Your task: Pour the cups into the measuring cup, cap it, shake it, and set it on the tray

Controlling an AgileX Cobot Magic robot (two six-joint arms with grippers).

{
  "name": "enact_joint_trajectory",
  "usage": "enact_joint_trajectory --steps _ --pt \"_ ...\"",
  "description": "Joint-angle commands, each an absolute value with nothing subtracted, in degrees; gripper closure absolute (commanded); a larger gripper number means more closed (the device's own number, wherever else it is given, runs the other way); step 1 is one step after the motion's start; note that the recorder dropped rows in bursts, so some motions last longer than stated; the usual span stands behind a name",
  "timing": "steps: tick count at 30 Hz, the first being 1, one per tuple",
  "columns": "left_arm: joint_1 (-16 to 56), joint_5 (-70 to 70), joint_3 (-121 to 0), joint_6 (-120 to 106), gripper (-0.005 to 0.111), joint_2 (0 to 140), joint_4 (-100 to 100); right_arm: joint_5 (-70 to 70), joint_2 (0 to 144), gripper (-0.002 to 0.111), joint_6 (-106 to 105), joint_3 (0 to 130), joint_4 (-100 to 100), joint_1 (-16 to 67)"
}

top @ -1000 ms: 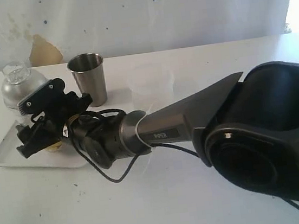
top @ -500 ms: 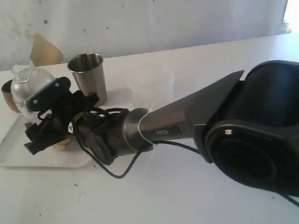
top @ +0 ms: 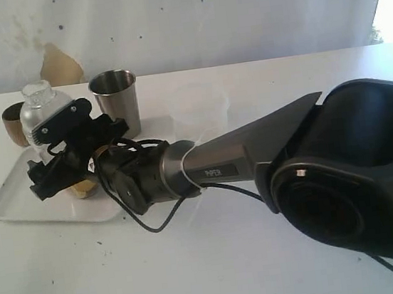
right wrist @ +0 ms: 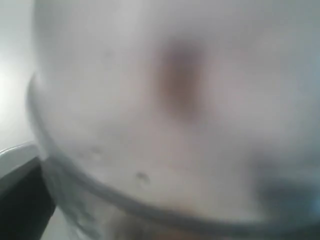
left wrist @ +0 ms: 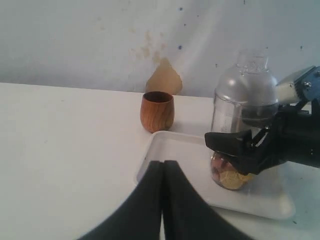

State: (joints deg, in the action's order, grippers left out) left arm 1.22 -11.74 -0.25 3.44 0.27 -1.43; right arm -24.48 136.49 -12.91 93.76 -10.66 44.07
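My right gripper [top: 46, 162] reaches across to the left and is opening around the measuring cup [top: 47, 111], a clear cylinder with a dome lid on top. The cup [left wrist: 235, 112] stands upright over the white tray [left wrist: 175, 150], with yellow and brown bits in its rounded bottom. Whether it touches the tray I cannot tell. The right wrist view shows only a blur of the cup [right wrist: 165, 125]. The brown wooden cup [left wrist: 157, 111] stands just behind the tray. The steel tumbler [top: 116, 103] stands beyond the right arm. My left gripper [left wrist: 163, 167] is shut and empty, short of the tray's edge.
A frosted plastic cup [top: 198, 111] stands right of the steel tumbler, behind my right arm [top: 241, 159]. The arm's large dark base [top: 358, 177] fills the right foreground. A pale wall runs close behind the white table [top: 197, 269].
The right gripper has shifted the measuring cup slightly right over the tray. The wooden cup, hidden a second ago, now shows behind it.
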Motion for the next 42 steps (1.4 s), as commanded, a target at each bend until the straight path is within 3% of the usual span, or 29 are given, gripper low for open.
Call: enact_joint_trajectory --steps 1,24,35,39,42 --pt "1.32 -11.13 0.0 3.64 0.107 0.0 -1.4 -24.24 135.7 0.003 -13.39 94.15 -10.69 43.9" --pt "1.32 -11.13 0.0 3.64 0.107 0.0 -1.4 -23.58 122.18 0.003 -17.9 94.15 -10.69 43.9" --pt "1.32 -11.13 0.0 3.64 0.107 0.0 -1.4 -6.6 108.9 0.004 -18.06 94.15 -10.69 43.78" --pt "1.32 -11.13 0.0 3.64 0.107 0.0 -1.4 5.99 103.46 0.016 -19.23 94.15 -10.48 42.23" --pt "1.32 -11.13 0.0 3.64 0.107 0.0 -1.4 15.14 99.28 0.041 -19.07 94.15 -10.48 40.4"
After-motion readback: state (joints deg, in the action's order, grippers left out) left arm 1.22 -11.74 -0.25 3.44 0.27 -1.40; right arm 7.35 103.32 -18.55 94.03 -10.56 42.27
